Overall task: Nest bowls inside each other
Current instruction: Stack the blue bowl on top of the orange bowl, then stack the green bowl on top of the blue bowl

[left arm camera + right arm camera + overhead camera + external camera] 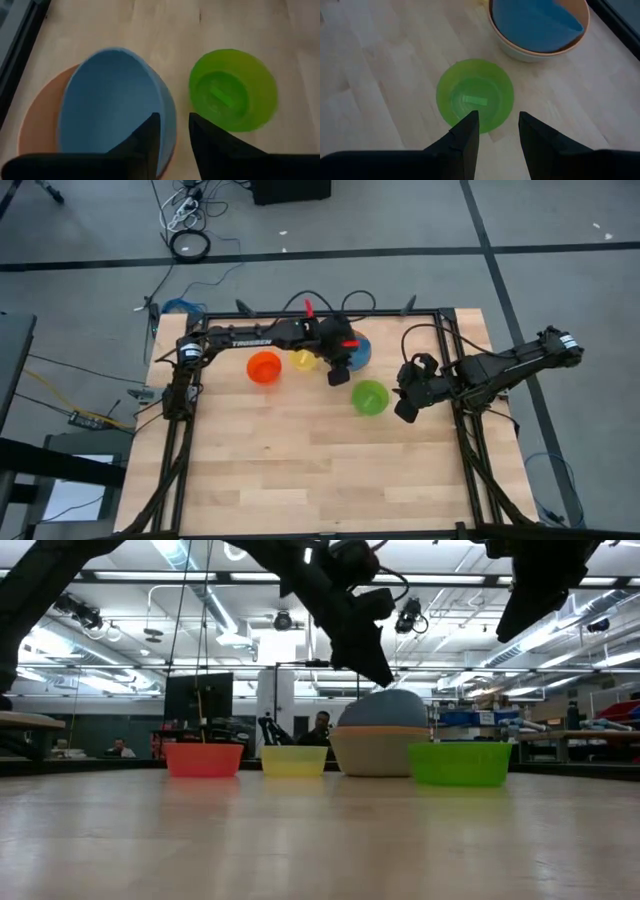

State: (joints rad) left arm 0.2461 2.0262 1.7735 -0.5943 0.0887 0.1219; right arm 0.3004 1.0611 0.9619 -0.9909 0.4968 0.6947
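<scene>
A blue bowl (110,100) lies tilted inside a light orange bowl (40,120) at the far middle of the table, and its rounded back rises above the orange rim (380,730). My left gripper (174,116) is open, with one finger inside the blue bowl's rim and one outside. A green bowl (369,397) stands upright nearer to the front. My right gripper (498,114) hovers open above and to the right of it. A yellow bowl (302,360) and a red-orange bowl (264,367) stand upright to the left. My left gripper comes slanting down from the table's left, its fingers on either side of the blue bowl's raised rim (169,107) with a gap between them. Whether a finger touches the rim, I cannot tell.
The bowls stand in a loose row across the far half of the wooden table (300,470). The near half is bare wood. Black frame rails (470,460) run along the table's edges. People sit in the room behind.
</scene>
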